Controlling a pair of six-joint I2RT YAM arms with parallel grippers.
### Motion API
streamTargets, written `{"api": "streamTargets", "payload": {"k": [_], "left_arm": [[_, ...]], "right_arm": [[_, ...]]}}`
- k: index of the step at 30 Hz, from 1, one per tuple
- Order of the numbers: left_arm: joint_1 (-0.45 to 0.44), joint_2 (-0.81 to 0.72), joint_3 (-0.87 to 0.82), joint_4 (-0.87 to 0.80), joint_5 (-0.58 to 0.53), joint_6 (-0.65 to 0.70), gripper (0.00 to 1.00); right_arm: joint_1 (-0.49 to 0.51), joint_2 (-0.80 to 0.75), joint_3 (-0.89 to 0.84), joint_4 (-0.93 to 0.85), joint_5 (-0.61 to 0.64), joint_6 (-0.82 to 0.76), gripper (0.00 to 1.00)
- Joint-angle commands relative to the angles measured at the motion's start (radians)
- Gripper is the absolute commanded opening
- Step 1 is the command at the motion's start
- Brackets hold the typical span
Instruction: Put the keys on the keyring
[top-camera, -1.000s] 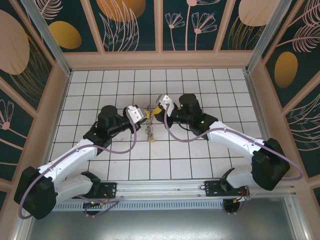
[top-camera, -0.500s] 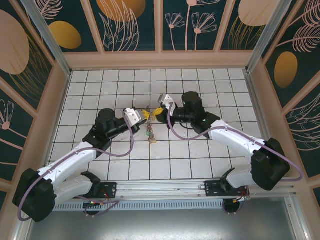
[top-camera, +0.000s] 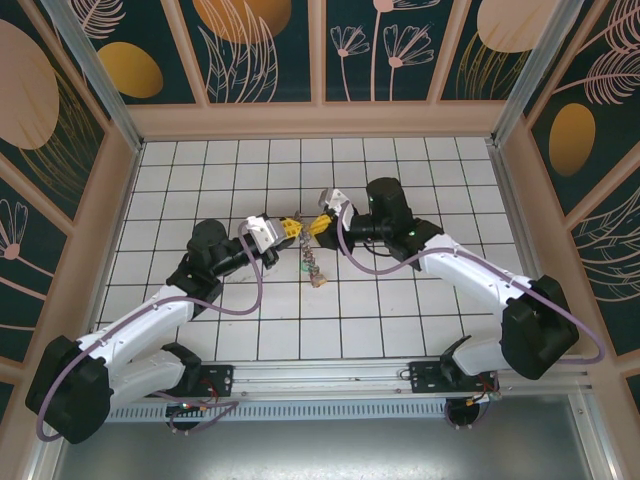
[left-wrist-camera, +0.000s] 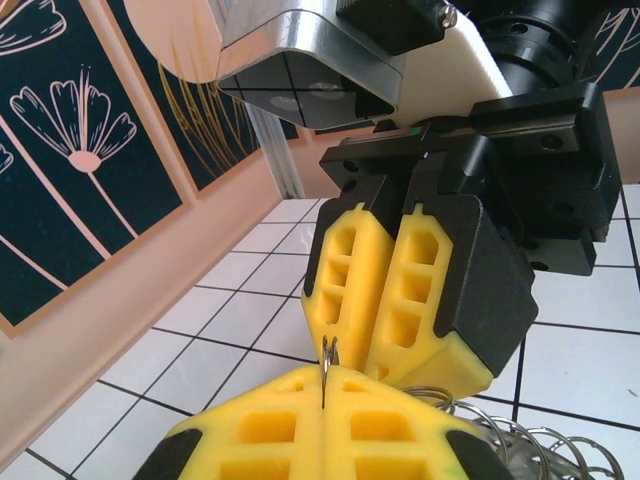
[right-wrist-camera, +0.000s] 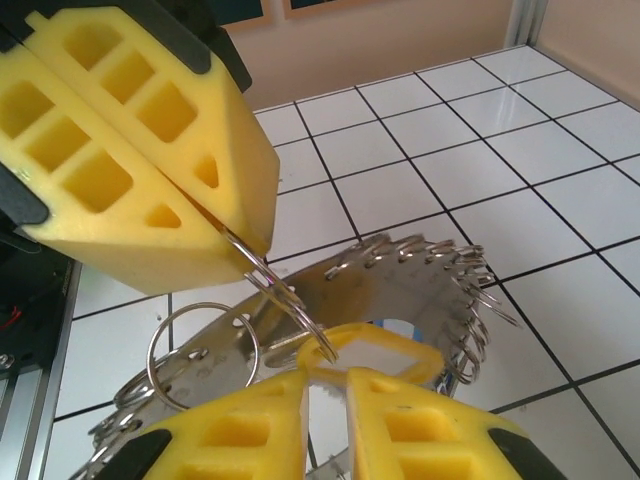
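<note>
My left gripper (left-wrist-camera: 325, 388) is shut on a small wire split ring (right-wrist-camera: 283, 300), whose thin edge shows pinched between its yellow fingertips (right-wrist-camera: 150, 170). That wire ring passes through the yellow head of a key (right-wrist-camera: 385, 345). My right gripper (right-wrist-camera: 325, 420) sits right under the yellow head with its jaws slightly apart, a clear gap between the pads. The keyring (right-wrist-camera: 420, 285), a flat metal disc with a central hole and several wire rings round its rim, hangs below. From above, the left gripper (top-camera: 283, 228) and right gripper (top-camera: 316, 225) meet tip to tip, with the keyring (top-camera: 313, 268) dangling under them.
The white tiled floor (top-camera: 400, 330) lies below, with both arms held above its middle. Patterned walls (top-camera: 320, 60) enclose the cell at the back and sides. The right gripper's body (left-wrist-camera: 480, 200) stands close in front of the left wrist camera.
The right gripper's jaws have parted slightly from shut. The hanging keyring has swung a little to the right. The left gripper stays shut on the wire ring.
</note>
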Motion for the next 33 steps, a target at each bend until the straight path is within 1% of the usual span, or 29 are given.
{"api": "streamTargets", "payload": {"k": [1,4,11,15,18,22,27,33], "left_arm": [[-0.004,-0.001,-0.005,0.109,0.032,-0.022,0.00],[-0.004,-0.003,-0.011,0.118,0.040,-0.026,0.00],[-0.004,-0.001,-0.021,0.138,0.076,-0.039,0.00],[-0.004,0.005,-0.025,0.162,0.103,-0.056,0.00],[-0.004,0.018,-0.021,0.173,0.135,-0.068,0.00],[-0.004,0.034,-0.012,0.184,0.161,-0.080,0.00],[-0.005,0.050,-0.012,0.237,0.186,-0.114,0.00],[-0.005,0.065,-0.035,0.315,0.175,-0.168,0.00]], "right_arm": [[-0.016,-0.008,0.046,-0.042,-0.041,-0.042,0.19],[-0.023,-0.022,0.058,-0.079,-0.050,-0.088,0.22],[-0.026,-0.096,0.071,-0.180,0.013,-0.268,0.24],[-0.026,-0.099,0.099,-0.243,0.008,-0.337,0.26],[-0.025,-0.086,0.115,-0.268,-0.001,-0.350,0.25],[-0.025,-0.084,0.106,-0.248,-0.009,-0.341,0.22],[-0.022,-0.074,0.093,-0.223,-0.028,-0.323,0.13],[-0.010,-0.071,0.076,-0.207,-0.036,-0.307,0.14]]}}
